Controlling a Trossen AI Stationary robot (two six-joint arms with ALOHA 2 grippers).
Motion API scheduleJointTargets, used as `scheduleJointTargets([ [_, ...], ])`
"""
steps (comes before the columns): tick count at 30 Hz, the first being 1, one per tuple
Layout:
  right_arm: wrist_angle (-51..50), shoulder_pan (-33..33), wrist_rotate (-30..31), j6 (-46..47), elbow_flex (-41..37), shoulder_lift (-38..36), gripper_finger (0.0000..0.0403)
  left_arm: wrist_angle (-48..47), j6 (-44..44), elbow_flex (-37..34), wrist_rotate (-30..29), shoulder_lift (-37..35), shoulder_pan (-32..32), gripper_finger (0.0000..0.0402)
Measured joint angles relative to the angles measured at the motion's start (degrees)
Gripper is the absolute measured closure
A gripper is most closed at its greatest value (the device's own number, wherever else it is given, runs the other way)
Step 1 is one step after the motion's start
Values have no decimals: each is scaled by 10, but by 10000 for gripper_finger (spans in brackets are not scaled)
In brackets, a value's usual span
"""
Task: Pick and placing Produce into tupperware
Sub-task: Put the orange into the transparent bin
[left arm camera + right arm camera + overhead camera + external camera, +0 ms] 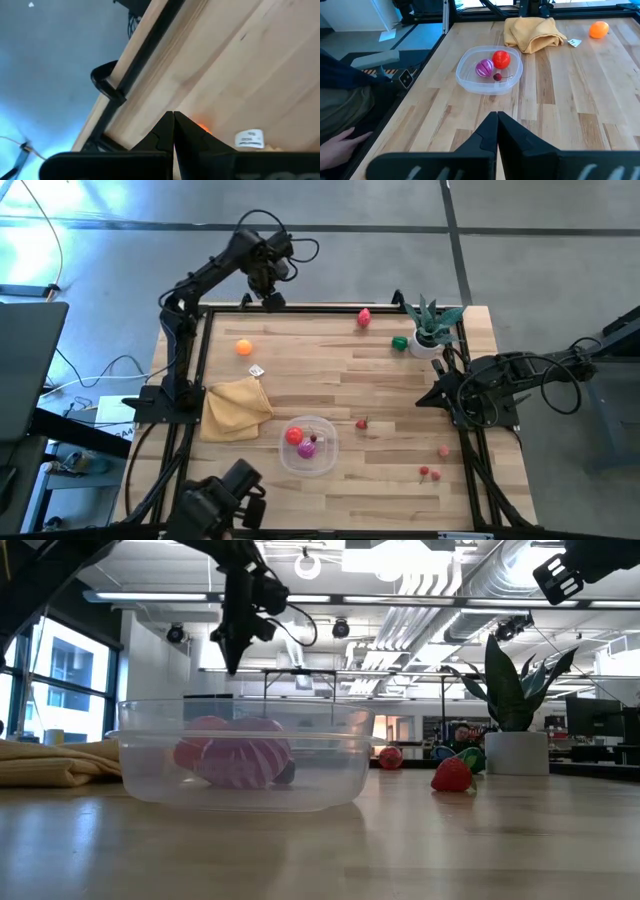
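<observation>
Tupperware (309,448) w/ 3 produce pcs; hands shut.

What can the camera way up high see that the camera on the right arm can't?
Only the high view shows the potted plant, the green piece beside it, the strawberry at the far edge, and the small pieces near the right arm.

Only the right wrist view shows a person's hand beside the table, and the right gripper up close, shut.

Both show the tupperware holding red and purple produce, the yellow cloth, and the orange.
</observation>
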Motion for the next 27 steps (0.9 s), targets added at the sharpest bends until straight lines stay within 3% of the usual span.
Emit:
scheduleJointTargets([
  [9,0,0,0,0,0,0,402,0,14,0,-11,-13,15,401],
  [14,0,0,0,0,0,0,402,0,-17,0,-116,-17,21,401],
  [20,0,0,0,0,0,0,402,1,-61,-21,-41,-20,32,401],
  [24,0,0,0,0,0,0,402,-1,-70,-101,-16,-25,4,401],
  [27,0,0,0,0,0,0,402,0,-28,-168,-5,-25,-21,401],
])
